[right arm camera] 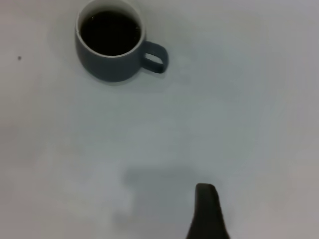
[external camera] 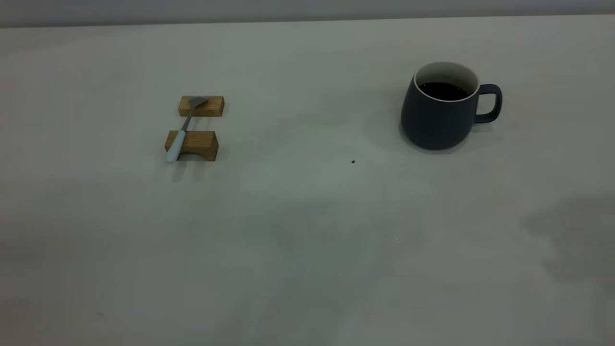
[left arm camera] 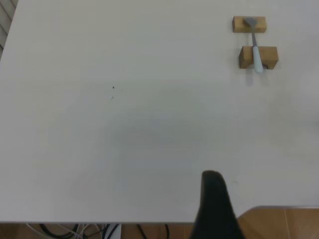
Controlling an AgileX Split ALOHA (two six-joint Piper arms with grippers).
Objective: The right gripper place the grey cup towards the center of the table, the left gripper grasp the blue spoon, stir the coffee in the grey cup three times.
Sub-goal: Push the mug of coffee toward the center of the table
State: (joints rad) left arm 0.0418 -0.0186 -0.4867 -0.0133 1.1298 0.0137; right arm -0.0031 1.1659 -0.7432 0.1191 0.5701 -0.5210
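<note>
The grey cup (external camera: pixel 439 120) stands upright at the table's (external camera: pixel 307 230) back right, with dark coffee (external camera: pixel 443 90) inside and its handle pointing right. At the left, the blue spoon (external camera: pixel 185 127) lies across two wooden blocks. Neither arm appears in the exterior view. In the left wrist view my left gripper (left arm camera: pixel 212 175) shows as one dark tip with nothing in it, shut, far from the spoon (left arm camera: pixel 255 47). My right gripper (right arm camera: pixel 205 188) is likewise a single shut tip holding nothing, well short of the cup (right arm camera: pixel 107 64) and its coffee (right arm camera: pixel 110 32).
The spoon's bowl rests on the farther wooden block (external camera: pixel 202 106) and its handle on the nearer, notched one (external camera: pixel 194 144). A tiny dark speck (external camera: pixel 353 162) marks the table between spoon and cup. The left wrist view shows the table's edge, with wooden floor (left arm camera: pixel 284 224) and cables (left arm camera: pixel 75 231) beyond.
</note>
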